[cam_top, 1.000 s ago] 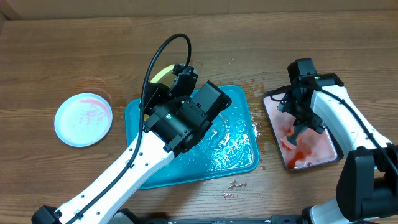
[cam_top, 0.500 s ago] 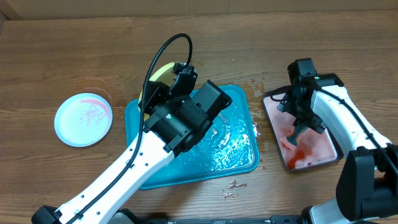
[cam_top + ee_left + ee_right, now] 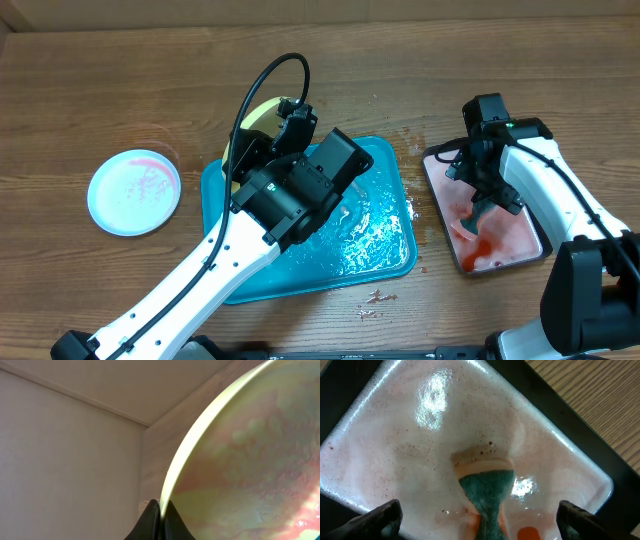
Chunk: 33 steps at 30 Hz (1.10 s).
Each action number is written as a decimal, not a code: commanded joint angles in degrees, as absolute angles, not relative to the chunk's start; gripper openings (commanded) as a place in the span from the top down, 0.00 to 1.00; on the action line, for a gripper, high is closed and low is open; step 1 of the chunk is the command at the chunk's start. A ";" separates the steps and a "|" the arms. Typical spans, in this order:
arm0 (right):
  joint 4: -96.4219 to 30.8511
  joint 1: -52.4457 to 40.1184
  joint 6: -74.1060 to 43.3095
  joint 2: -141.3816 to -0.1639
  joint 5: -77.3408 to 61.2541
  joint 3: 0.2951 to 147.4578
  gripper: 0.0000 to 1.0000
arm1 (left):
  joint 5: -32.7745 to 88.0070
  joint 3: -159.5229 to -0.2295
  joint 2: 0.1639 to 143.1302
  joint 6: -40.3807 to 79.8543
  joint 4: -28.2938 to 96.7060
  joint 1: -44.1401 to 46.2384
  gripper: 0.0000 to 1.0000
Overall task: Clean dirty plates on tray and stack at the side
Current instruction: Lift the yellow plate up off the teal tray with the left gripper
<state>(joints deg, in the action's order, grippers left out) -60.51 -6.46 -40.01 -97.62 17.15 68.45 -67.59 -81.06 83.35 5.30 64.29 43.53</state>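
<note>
Brown wood-grain surface point(image 3: 100, 80) carries everything we work with. Our task thing now is a pale yellow-green plate point(image 3: 250, 450), raised over the far-left corner of the turquoise tray point(image 3: 395, 255). The left fingers point(image 3: 150, 522) are pressed together on its rim, pinching it. Red-pink smears cover the face turned toward the left wrist camera. Being round, it has no long axis. It hangs tilted on edge, the rim arcing up and away from the pinch, and from overhead the arm hides most of it.

We judge the step to be presenting this plate for wiping. Doing it well means a firm rim pinch, the smeared face offered toward the right arm, and drips falling into the tray.

Further out, a light blue plate point(image 3: 134, 192) lies on the surface, well left of the tray. To the right, the right fingers point(image 3: 382, 517) stand spread wide either side of a sponge point(image 3: 485, 485) in the small black-rimmed tray point(image 3: 510, 240), not gripping it.
</note>
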 commanded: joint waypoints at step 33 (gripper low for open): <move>-60.23 -6.39 -40.14 -97.41 17.96 68.20 0.00 | -59.77 -81.69 83.26 12.84 65.14 43.44 0.95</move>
